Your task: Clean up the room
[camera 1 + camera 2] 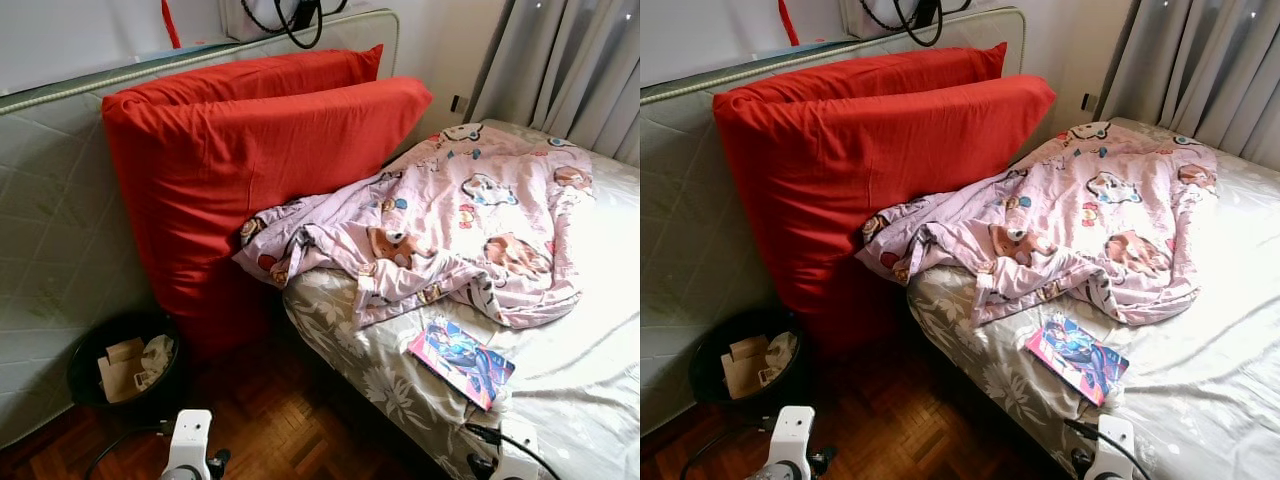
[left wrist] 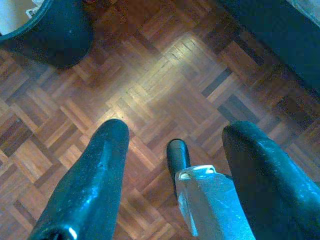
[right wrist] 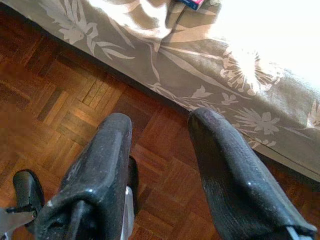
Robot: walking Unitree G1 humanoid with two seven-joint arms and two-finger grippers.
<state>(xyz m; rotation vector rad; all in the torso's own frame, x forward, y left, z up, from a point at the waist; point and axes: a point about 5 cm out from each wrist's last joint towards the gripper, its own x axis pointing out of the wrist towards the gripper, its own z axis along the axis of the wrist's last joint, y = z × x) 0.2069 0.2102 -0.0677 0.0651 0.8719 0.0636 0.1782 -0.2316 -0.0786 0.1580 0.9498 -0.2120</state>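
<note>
A rumpled pink blanket (image 1: pixel 450 220) printed with cartoon animals is seen heaped across the upper part of a bed (image 1: pixel 590 400), one corner spilling over the bed's edge toward the floor. The bed is covered by a grey-beige sheet (image 3: pixel 200 65) patterned with pale leaves and flowers. Just below the blanket, near the bed's edge, a thin book (image 1: pixel 461 361) with a pink border and a blue-and-red illustrated cover is laid flat; its lettering is too small to be read. One large red folded cushion is propped upright against a quilted mattress (image 1: pixel 50 240) stood on its side along the wall, and the blanket's corner touches the cushion's front half. On the dark parquet floor (image 2: pixel 165 75), beside the cushion and at the foot of the mattress, a round black bin (image 1: pixel 125 365) is seen holding torn cardboard and crumpled paper. Grey curtains (image 1: pixel 570 70) hang behind the bed, and black cables (image 1: pixel 295 20) are looped above the mattress top.

The left gripper (image 2: pixel 175 150) is held low over the bare parquet, its two black fingers spread apart with nothing between them. The right gripper (image 3: pixel 160 130) is held over the floor just beside the bed's edge, its fingers likewise parted and unloaded. No brand or label can be made out.
</note>
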